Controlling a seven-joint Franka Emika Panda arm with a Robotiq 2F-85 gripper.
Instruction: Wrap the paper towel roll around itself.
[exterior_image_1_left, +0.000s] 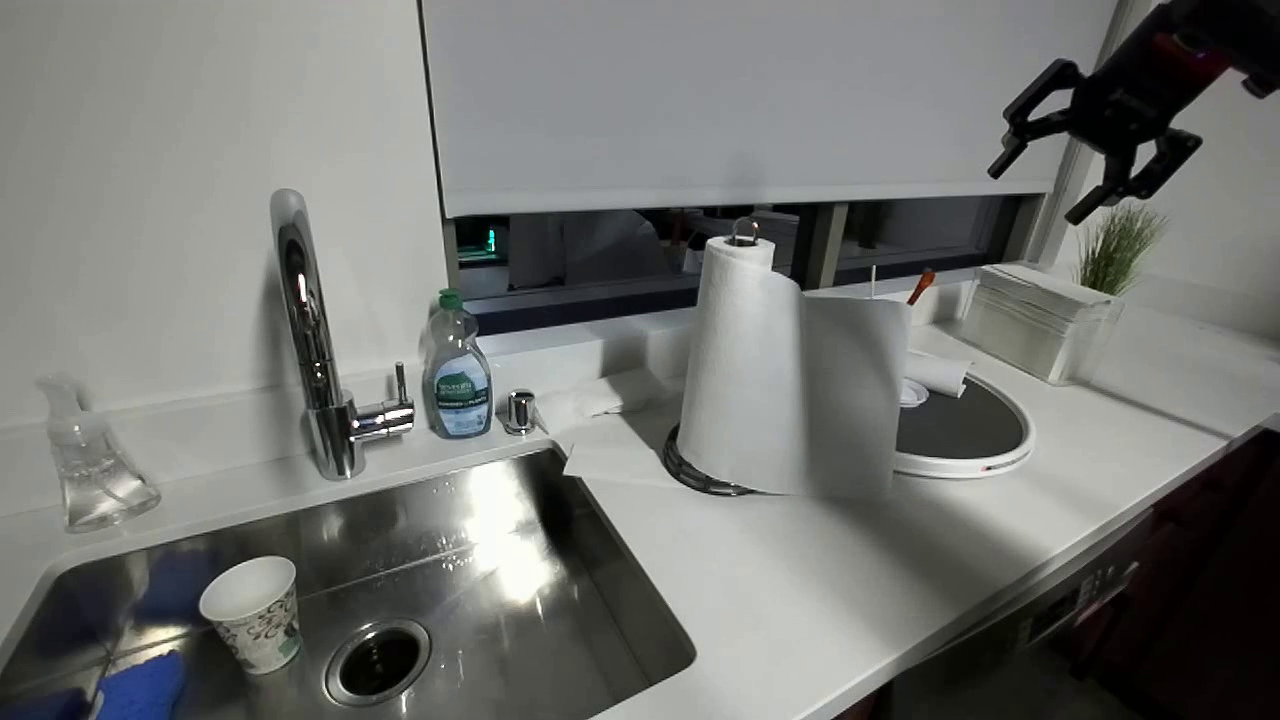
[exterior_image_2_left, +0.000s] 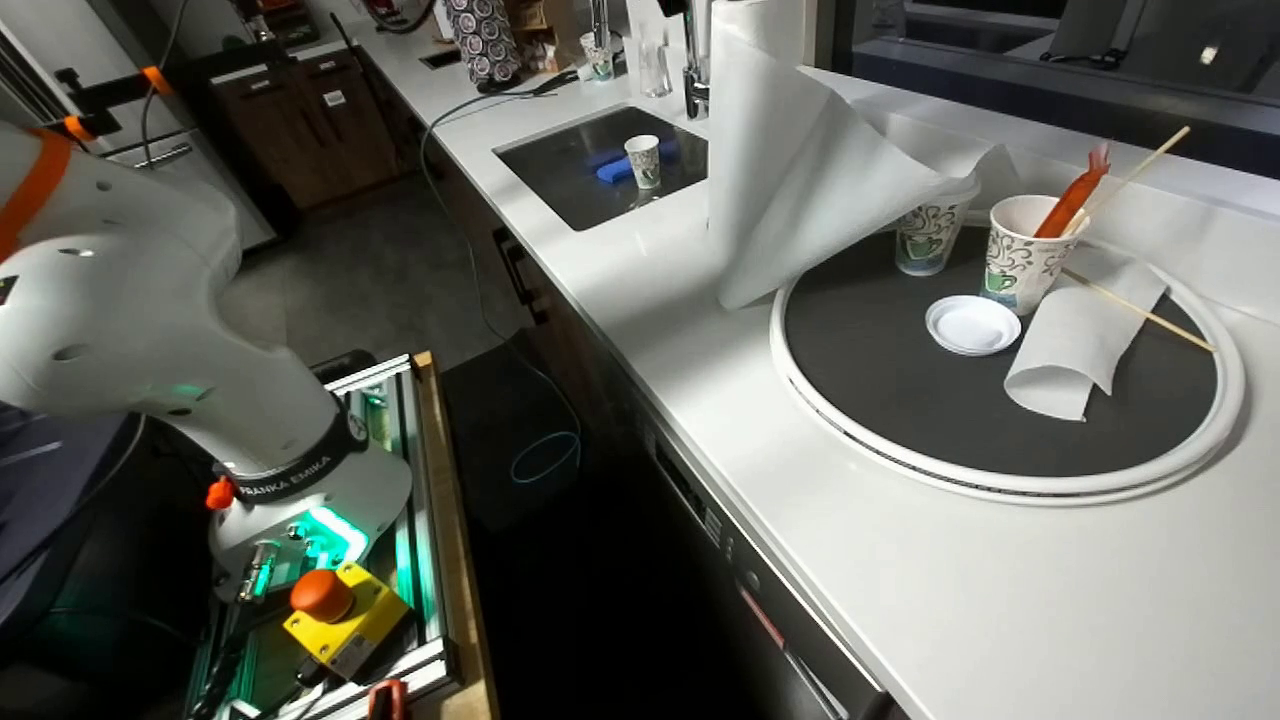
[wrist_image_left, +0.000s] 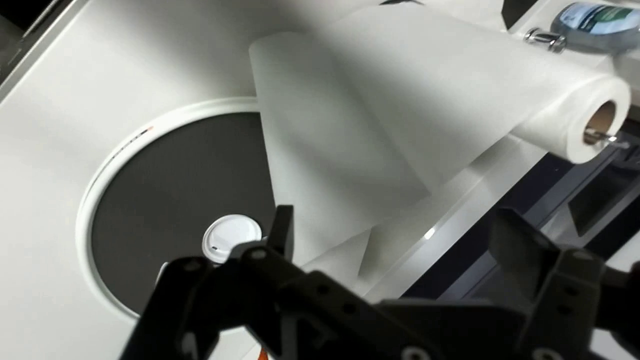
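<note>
One tall white paper towel roll (exterior_image_1_left: 742, 385) stands near the back edge of the smooth white bench (exterior_image_1_left: 770, 590), its loose paper sheet (exterior_image_1_left: 856, 392) flaring, and the black end effector (exterior_image_1_left: 1035, 190), jaws parted on nothing, should pinch that free edge lightly, then sweep round.

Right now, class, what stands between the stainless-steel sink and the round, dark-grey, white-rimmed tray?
The upright white paper towel roll, partly unwound, on a dark round base; an exterior view shows it there.
</note>
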